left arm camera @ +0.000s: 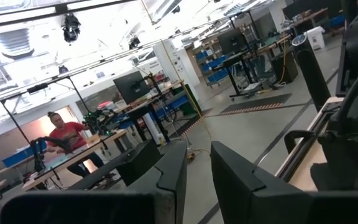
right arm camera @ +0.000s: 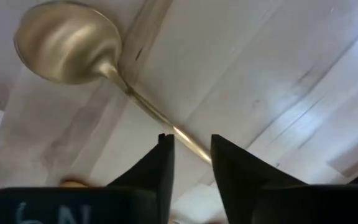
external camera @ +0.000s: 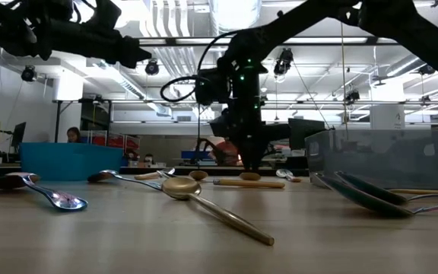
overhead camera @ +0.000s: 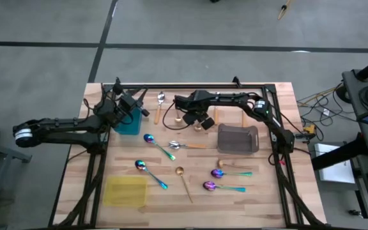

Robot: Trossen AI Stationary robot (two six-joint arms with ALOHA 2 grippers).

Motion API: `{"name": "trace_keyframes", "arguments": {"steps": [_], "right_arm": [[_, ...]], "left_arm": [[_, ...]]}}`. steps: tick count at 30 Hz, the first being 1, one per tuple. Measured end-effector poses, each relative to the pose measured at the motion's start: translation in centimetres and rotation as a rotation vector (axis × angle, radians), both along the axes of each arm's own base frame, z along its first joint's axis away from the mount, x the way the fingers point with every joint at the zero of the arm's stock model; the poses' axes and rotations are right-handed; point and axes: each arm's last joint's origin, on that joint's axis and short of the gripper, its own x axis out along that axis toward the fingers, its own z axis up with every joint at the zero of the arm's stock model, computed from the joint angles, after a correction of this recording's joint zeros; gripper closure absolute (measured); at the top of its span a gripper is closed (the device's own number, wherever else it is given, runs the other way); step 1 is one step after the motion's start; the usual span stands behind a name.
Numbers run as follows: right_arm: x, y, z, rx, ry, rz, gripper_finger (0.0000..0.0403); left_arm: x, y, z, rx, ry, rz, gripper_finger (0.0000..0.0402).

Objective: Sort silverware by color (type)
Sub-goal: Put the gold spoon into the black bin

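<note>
One thin gold spoon (right arm camera: 67, 43) lies flat on counter (overhead camera: 260, 204), far middle, near grey tray (overhead camera: 238, 139). Light, stiff, slippery metal; best hold is across narrow handle. Right gripper (right arm camera: 191, 155) straddles handle, fingers slightly apart, not clenched. Left gripper (left arm camera: 197, 168) over teal tray (overhead camera: 128, 122), nothing seen held.

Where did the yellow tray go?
In the high view, the yellow tray lies flat at the table's near left corner, just below a teal-handled spoon.

gold spoon (right arm camera: 73, 46), handle between end effector (right arm camera: 191, 152) fingers
</note>
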Motion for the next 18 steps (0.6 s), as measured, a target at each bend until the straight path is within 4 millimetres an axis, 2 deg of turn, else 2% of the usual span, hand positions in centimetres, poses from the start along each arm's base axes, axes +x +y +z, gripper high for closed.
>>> {"name": "trace_keyframes", "arguments": {"steps": [6,18], "right_arm": [[-0.6,0.2,-0.6,0.019,0.064,0.088,0.0265],[-0.5,0.2,-2.1,0.036,0.019,0.161,0.0267]], "left_arm": [[0.0,0.0,0.0,-0.001,0.004,0.000,0.0346],[0.0,0.0,0.0,-0.001,0.004,0.000,0.0346]]}}
